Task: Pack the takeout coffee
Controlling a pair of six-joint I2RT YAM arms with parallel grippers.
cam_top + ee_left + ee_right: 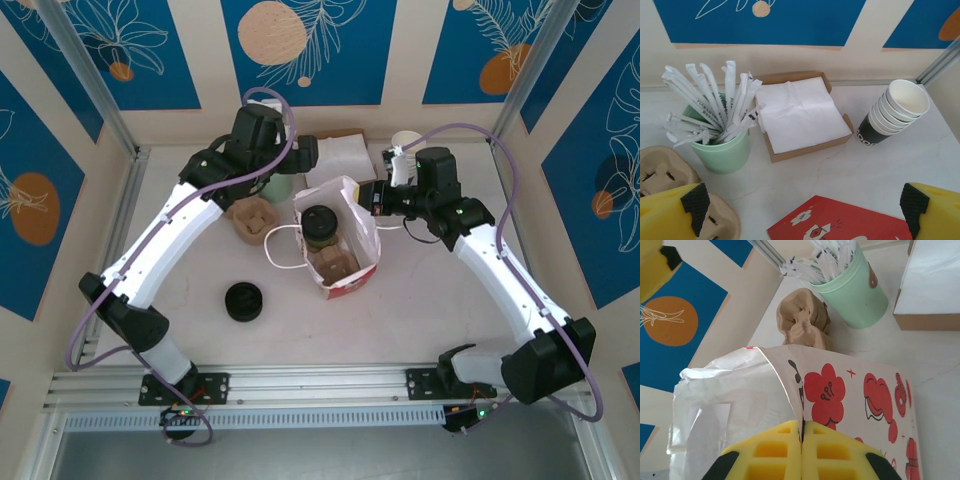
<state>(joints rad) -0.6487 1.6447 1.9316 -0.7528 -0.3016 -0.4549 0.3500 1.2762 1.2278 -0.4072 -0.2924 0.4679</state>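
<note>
the coffee cup (320, 222) sits inside the open red-and-white bag (345, 284) at mid-table, the right gripper (379, 200) at the bag's right rim, black lids (243, 301) apart on its left.

black-lidded takeout coffee (320, 223) upright inside the open bag (367, 240)

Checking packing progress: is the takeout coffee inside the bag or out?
Inside: the top view shows the takeout coffee, black lid up, standing within the open bag.
</note>
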